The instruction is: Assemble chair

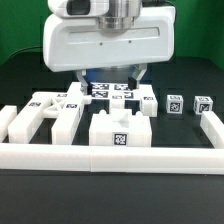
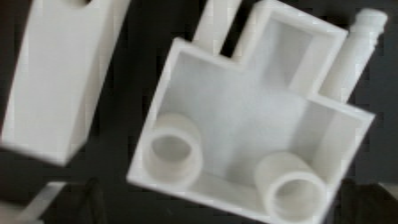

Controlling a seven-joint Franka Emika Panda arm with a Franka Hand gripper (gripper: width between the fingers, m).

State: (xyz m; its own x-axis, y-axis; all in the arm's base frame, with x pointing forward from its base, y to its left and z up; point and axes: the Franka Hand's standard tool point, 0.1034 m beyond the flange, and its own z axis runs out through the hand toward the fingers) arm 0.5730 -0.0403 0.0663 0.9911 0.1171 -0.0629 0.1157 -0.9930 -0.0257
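Note:
The chair lies in loose white tagged parts on the black table. In the exterior view my gripper (image 1: 112, 84) hangs low over a tagged part (image 1: 110, 93) at the back middle, with its fingers apart on either side and nothing between them. The wrist view is blurred and close. It shows a hollow white plate (image 2: 249, 110) with two round sockets (image 2: 171, 150), and a flat white bar (image 2: 63, 80) beside it. A blocky part with a tag (image 1: 118, 131) stands in front of the gripper. Only a dim trace of the fingers shows in the wrist view.
Two blocky parts (image 1: 30, 116) (image 1: 66, 110) lie at the exterior view's left. Two small tagged blocks (image 1: 175, 102) (image 1: 203, 103) stand at its right. A long low white border rail (image 1: 110, 156) runs along the front and up both sides.

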